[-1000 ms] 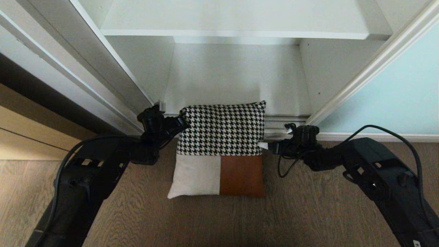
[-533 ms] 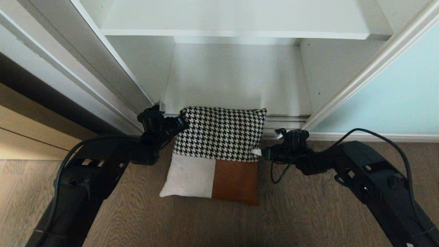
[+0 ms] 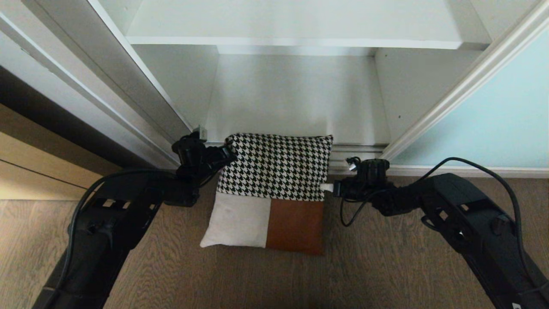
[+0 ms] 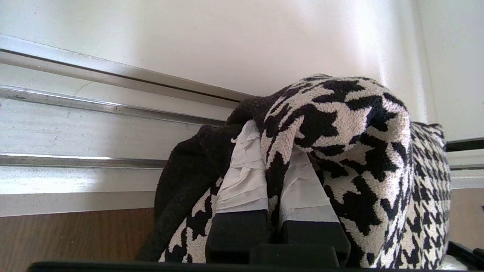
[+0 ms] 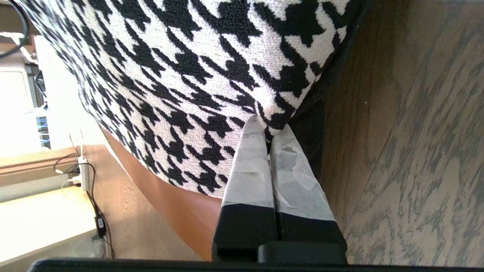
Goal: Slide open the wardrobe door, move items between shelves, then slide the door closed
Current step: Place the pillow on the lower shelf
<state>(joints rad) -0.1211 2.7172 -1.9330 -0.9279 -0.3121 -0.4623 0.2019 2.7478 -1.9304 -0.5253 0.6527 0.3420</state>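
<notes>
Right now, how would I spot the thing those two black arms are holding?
Find the open white wardrobe beside the pale aqua glass sliding door. On the brown wood floor before it lies a square cushion, pinched at its sides by both grippers. Black-and-white houndstooth above, beige and rust-orange patches below.

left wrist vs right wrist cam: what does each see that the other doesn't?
Only the left wrist view: the left gripper shut on a bunched houndstooth corner of the cushion, with the silver door tracks and a white wardrobe panel behind.

Only the right wrist view: the right gripper shut on the cushion's edge seam, the rust-orange patch, and a cable along the floor.

Both: the houndstooth fabric, taped fingers closed on it, and the wood-grain floor.
</notes>
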